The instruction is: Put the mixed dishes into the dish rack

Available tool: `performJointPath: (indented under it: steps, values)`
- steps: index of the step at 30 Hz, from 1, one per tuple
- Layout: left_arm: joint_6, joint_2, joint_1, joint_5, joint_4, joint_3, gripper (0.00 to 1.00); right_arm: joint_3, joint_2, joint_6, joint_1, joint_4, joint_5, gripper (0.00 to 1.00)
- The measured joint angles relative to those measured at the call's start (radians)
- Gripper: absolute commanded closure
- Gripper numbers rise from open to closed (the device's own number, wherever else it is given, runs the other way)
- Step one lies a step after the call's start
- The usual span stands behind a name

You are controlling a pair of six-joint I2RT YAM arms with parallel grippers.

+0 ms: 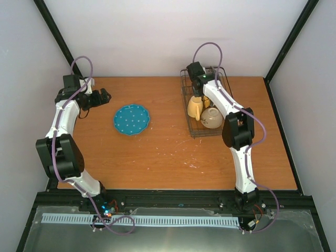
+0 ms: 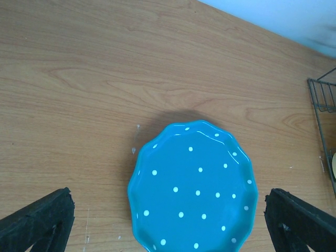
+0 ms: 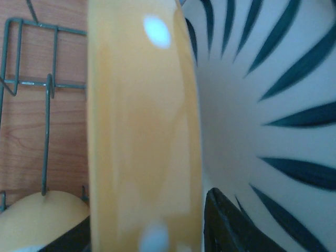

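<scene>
The blue plate with white dots (image 1: 131, 119) lies flat on the wooden table, left of centre. My left gripper (image 1: 106, 96) is open just left of it; in its wrist view the plate (image 2: 194, 189) lies between and beyond the spread fingers (image 2: 169, 199). My right gripper (image 1: 196, 81) is at the back of the wire dish rack (image 1: 191, 131). It (image 3: 147, 231) is opening around the dotted orange-yellow plate (image 3: 142, 131), which is on edge. The striped plate (image 3: 262, 131) stands right behind it. The yellow mug (image 1: 195, 106) and cream bowl (image 1: 211, 118) sit in the rack.
The rack's dark wires (image 3: 47, 131) and the mug's top (image 3: 42, 215) show left of the orange plate. A corner of the rack (image 2: 320, 110) shows at the right edge of the left wrist view. White walls close off the table's back and sides.
</scene>
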Motion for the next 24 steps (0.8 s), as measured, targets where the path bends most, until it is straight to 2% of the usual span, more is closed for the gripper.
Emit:
performJointPath:
  steps: [6, 19, 24]
  values:
    - [0.0, 0.019, 0.0, 0.027, -0.001, -0.002, 0.0, 0.001, 0.0, -0.002, 0.001, -0.012, 0.016, 0.45]
    - [-0.001, 0.135, 0.0, 0.135, -0.013, -0.062, 0.01, 0.048, -0.023, 0.0, 0.001, -0.032, 0.018, 0.39]
    - [-0.001, 0.183, 0.0, 0.173, -0.011, -0.101, 0.06, 0.076, -0.109, 0.001, 0.001, -0.024, 0.032, 0.39]
